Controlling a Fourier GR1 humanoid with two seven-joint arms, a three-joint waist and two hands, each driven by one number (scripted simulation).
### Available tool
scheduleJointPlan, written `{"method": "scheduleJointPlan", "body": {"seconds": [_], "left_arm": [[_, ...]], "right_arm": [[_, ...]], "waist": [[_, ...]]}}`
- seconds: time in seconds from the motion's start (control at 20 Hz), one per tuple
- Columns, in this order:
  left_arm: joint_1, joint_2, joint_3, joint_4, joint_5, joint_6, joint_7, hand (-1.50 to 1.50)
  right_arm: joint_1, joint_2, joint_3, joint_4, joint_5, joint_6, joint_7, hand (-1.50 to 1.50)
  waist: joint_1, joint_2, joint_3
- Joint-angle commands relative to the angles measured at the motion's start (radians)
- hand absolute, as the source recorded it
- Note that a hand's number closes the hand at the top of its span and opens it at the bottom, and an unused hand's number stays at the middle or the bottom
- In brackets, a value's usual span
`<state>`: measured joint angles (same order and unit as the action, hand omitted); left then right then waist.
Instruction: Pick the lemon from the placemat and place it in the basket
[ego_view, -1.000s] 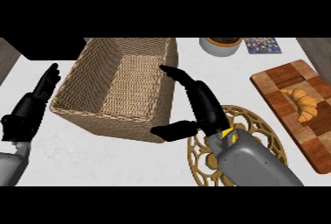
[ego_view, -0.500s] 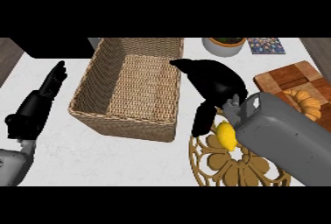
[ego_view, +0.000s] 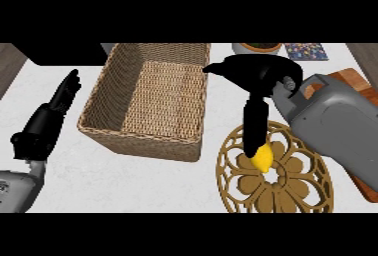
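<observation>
Lemon: yellow, lying on the round openwork placemat in the lower right of the frame, on the mat's upper left part, a little in from the rim. We note the right hand above it in the picture, its black palm at upper centre-right and its fingers pointing left toward the basket and its thumb stretched straight down the frame, the tip overlapping the lemon's upper end. The fingers are extended, not curled round the fruit; we cannot tell whether anything grips it from the far side. The grey right forearm runs from the palm down to the right edge, covering much of the wooden board. The wicker basket sits just left of the placemat, a long rectangular tray stretching from the upper centre to mid frame, its near corner close to the mat's rim but apart from it; we see only weave inside. The left hand shows at the left edge, well apart from the basket, fingers straight and pointing to the upper right, holding nothing. Along the top we record a bowl and a patterned square tile. A wooden board peeks out behind the right forearm at the right edge. All rests on a white table.
</observation>
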<state>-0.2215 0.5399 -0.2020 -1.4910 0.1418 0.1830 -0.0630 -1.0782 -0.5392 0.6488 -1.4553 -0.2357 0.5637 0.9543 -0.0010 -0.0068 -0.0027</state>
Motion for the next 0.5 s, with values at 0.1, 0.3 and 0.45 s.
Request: {"method": "scheduleJointPlan", "body": {"seconds": [0.1, 0.3, 0.45], "left_arm": [[0.027, 0.006, 0.027, -0.045, -0.001, -0.017, 0.015, 0.0], [-0.02, -0.012, 0.019, -0.036, -0.014, -0.028, 0.074, 0.0], [-0.024, -0.052, 0.003, -0.012, -0.059, 0.004, 0.044, 0.0]], "right_arm": [[-0.001, -0.017, 0.007, -0.006, -0.06, 0.109, 0.157, -1.5], [0.054, 0.0, 0.059, 0.019, 0.01, 0.099, 0.083, -1.5], [0.069, -0.012, 0.077, 0.043, 0.048, 0.131, 0.044, -1.5]], "waist": [[0.002, 0.001, 0.002], [-0.002, 0.006, 0.002], [-0.002, 0.007, 0.002]]}}
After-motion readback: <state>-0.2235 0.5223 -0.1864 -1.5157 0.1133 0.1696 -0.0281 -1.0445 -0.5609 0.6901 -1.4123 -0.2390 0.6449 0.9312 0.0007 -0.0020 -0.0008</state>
